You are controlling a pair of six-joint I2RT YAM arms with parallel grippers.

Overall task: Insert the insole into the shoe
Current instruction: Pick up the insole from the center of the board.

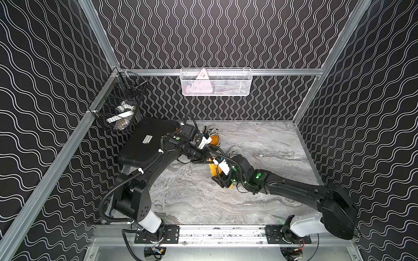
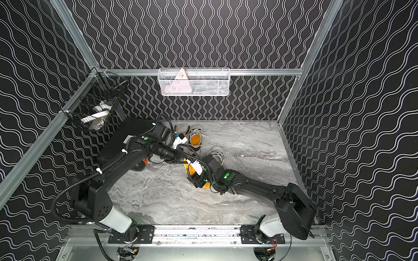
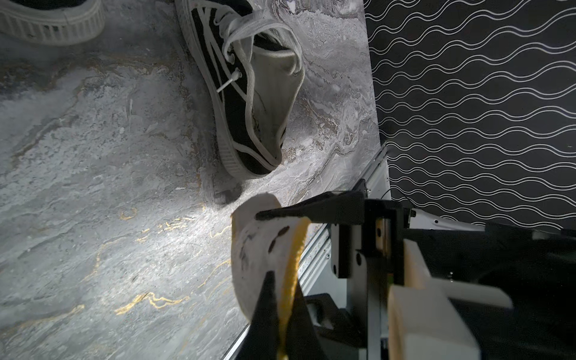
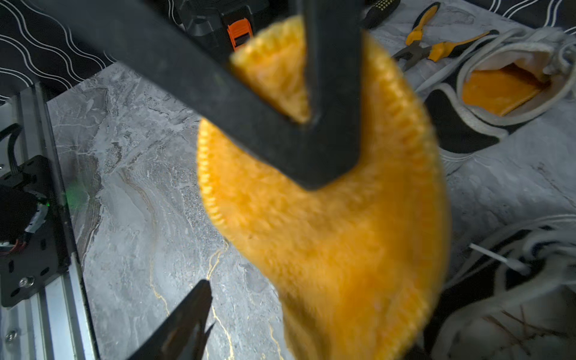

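Note:
A fuzzy orange insole (image 1: 213, 169) with a white underside (image 3: 265, 246) hangs above the marble table (image 1: 192, 198). My left gripper (image 3: 283, 278) is shut on its edge from above, seen in both top views (image 1: 208, 158) (image 2: 183, 161). My right gripper (image 1: 219, 180) stands open around the insole's lower part; one fingertip (image 4: 202, 290) is clear of it and the other is hidden behind it. The empty black-and-white shoe (image 3: 249, 93) lies just beyond (image 1: 235, 151) (image 2: 216, 153). Further back, a second shoe (image 2: 195, 139) holds an orange insole.
Pliers (image 4: 427, 46) lie at the back next to the second shoe. A black case (image 1: 147, 140) sits at the back left, under my left arm. A black wire basket (image 1: 117, 106) and a white basket (image 1: 216, 82) hang on the walls.

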